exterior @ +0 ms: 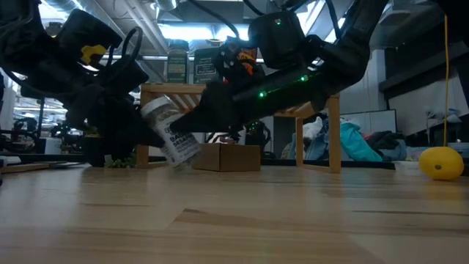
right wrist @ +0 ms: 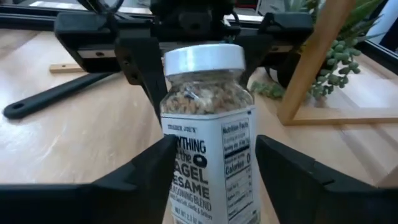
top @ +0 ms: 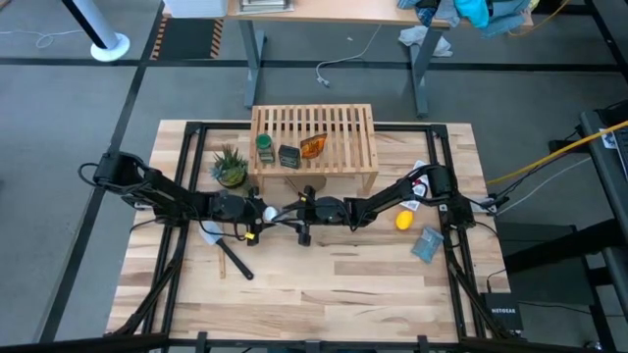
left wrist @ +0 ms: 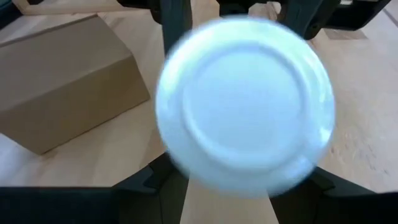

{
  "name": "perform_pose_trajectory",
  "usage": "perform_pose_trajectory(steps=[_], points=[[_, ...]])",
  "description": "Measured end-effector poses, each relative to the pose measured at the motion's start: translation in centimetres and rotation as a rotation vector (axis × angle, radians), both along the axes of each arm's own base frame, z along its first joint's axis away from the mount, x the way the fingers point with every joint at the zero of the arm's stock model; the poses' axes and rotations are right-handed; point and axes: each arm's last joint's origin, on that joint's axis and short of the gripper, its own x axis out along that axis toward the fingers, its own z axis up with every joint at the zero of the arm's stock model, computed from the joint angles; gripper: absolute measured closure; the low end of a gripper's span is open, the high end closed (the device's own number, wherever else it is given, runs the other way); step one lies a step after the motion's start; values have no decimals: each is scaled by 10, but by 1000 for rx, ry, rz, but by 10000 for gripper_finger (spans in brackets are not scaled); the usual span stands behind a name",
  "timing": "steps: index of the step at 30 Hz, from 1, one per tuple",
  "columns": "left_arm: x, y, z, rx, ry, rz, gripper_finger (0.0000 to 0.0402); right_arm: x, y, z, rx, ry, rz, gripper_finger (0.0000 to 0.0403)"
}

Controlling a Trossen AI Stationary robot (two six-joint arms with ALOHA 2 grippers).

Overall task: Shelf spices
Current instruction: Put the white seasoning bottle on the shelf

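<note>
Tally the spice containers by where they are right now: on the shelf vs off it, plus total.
On the shelf: 3 (green-lidded jar, dark tin, orange packet)
Off the shelf: 1 (white-capped jar, tilted, between the left claw and right claw)
Total: 4

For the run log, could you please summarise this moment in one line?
handover | white-capped jar tilted, between left tool and right tool | three spices on shelf
</note>
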Motion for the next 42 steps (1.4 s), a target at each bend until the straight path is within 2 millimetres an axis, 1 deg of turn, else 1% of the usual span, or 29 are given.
perform_pose_trajectory(steps=[5,9,14,19,26,31,36,42], points=[[0,0,0,1,-1,2,221,0,-1,0,-4,3,-13,143],[0,0,0,1,-1,3,221,-1,0,-1,11,10,-18,135],[0,0,1,18,-6,-6,221,-2,0,-6,78,54,-18,134],[0,0,3,18,-18,-7,221,-4,0,-11,81,110,-20,134],[0,0,10,41,-54,-16,222,-4,1,-11,113,106,-29,134],[-1,0,15,67,-78,-23,222,-5,9,-11,137,108,4,134],[-2,2,19,98,-92,18,222,-6,17,-12,119,112,-2,134],[-3,2,18,109,-77,28,222,-6,15,-11,99,100,-44,134]])
